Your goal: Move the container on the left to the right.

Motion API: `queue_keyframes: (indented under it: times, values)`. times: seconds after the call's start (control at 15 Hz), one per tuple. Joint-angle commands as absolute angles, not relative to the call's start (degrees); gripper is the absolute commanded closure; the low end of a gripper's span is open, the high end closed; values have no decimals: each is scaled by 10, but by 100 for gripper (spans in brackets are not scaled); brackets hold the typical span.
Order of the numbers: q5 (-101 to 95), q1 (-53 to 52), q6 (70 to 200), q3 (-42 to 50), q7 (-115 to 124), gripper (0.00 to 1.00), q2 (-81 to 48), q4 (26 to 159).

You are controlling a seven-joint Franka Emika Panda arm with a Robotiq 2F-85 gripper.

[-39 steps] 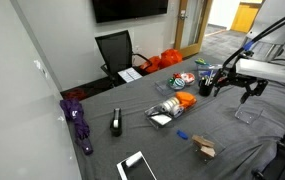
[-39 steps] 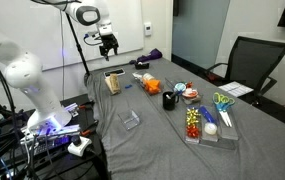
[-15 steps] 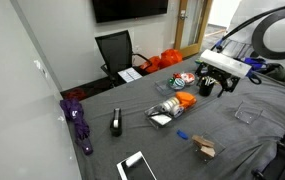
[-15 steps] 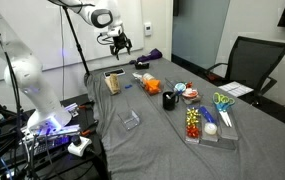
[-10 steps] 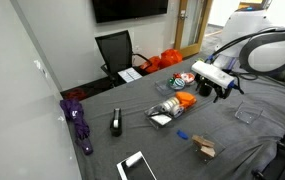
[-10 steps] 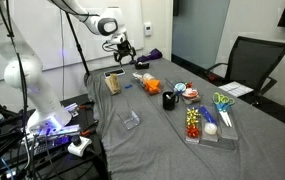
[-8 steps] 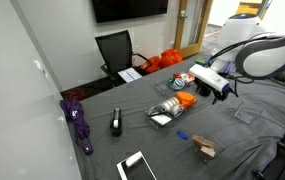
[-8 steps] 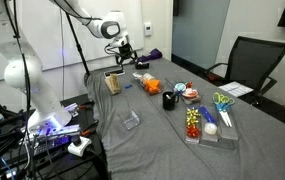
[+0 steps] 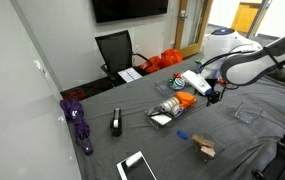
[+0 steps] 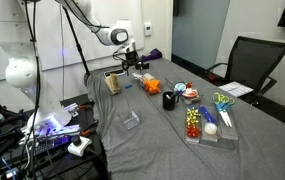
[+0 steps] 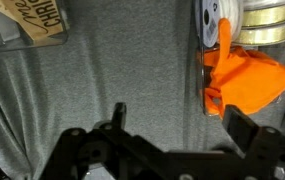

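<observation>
The container point(image 9: 169, 109) is a shallow clear plastic box with orange items and a white-and-dark piece inside, lying mid-table. It also shows in an exterior view point(image 10: 146, 81) and at the top right of the wrist view point(image 11: 246, 72). My gripper point(image 9: 215, 95) hangs just beside it, well above the cloth, also seen in an exterior view point(image 10: 135, 66). In the wrist view the gripper point(image 11: 182, 125) is open and empty, with grey cloth between the jaws and the orange contents just ahead of the right finger point(image 11: 248, 126).
A second clear box point(image 10: 130, 120) without orange lies near the table edge. A black cup of pens point(image 10: 169, 99), a cardboard box point(image 10: 112, 82), a tray of small items point(image 10: 210, 123), a purple umbrella point(image 9: 79, 122) and a black chair point(image 9: 115, 50) are around.
The arm has moved across above the table and come down beside the container. The gripper has stayed open. Nothing on the table has moved.
</observation>
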State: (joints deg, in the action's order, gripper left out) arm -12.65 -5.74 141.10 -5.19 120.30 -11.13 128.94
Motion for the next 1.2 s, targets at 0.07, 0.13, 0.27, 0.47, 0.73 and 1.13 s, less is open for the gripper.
queue_keyframes:
  times: [0.07,0.13,0.27,0.47,0.73,1.13]
  values:
    - [-165,-92,1424,-13,1271,0,-181,1249]
    - [-167,-97,1420,-8,1280,0,-192,1241]
    - [-167,-106,1417,2,1290,0,-210,1228]
    - [-165,-118,1418,13,1298,0,-235,1209]
    - [-163,-132,1405,26,1304,0,-268,1180]
    - [-158,-147,1394,38,1302,0,-299,1155]
